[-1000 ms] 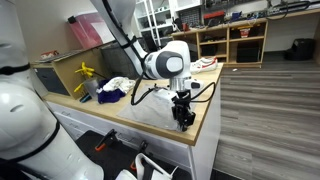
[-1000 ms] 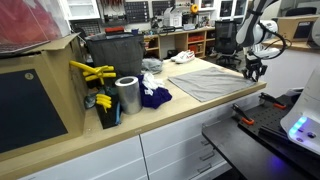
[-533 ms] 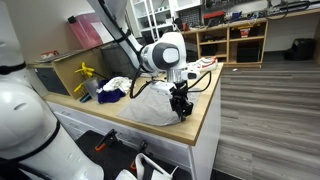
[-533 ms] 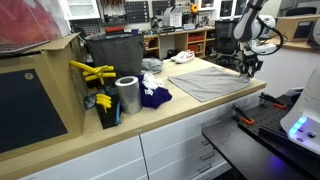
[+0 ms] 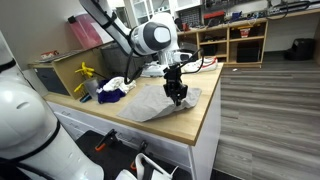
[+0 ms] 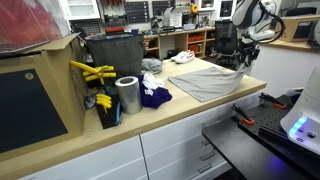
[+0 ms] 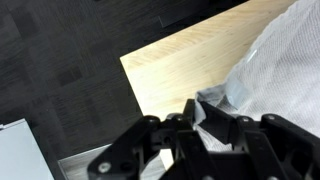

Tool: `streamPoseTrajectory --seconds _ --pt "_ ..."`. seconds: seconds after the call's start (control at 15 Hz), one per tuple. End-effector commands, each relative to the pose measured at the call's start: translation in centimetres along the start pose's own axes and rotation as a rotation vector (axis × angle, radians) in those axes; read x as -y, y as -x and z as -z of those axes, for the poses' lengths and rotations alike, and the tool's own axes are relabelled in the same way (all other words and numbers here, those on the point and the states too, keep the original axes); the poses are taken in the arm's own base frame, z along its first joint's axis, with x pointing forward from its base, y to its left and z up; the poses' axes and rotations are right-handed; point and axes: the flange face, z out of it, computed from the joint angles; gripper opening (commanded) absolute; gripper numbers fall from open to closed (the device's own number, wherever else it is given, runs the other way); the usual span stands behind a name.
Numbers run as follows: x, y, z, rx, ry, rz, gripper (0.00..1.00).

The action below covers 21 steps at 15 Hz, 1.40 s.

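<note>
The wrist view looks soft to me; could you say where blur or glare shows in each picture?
Wrist view: the gripper, pinching the grey cloth, is dark and blurred, the cloth washed out. In an exterior view, a white rounded casing looms soft in the foreground. In an exterior view, a blue-white glow flares at lower right.
</note>
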Motion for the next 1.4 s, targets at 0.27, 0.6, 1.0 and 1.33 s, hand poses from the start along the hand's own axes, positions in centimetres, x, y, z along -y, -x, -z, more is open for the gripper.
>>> streamPoseTrajectory --seconds 0.27,0.6,1.0,1.33 --pt "3.3 2.6 2.5 -0.05 0.076 0.137 0.03" --pt "6.8 2.9 4.8 -0.109 0.119 0.239 0.03" --pt "11.2 3.9 6.7 -0.157 0.118 0.339 0.03" --pt "15.7 5.6 7.2 -0.18 0.128 0.452 0.03"
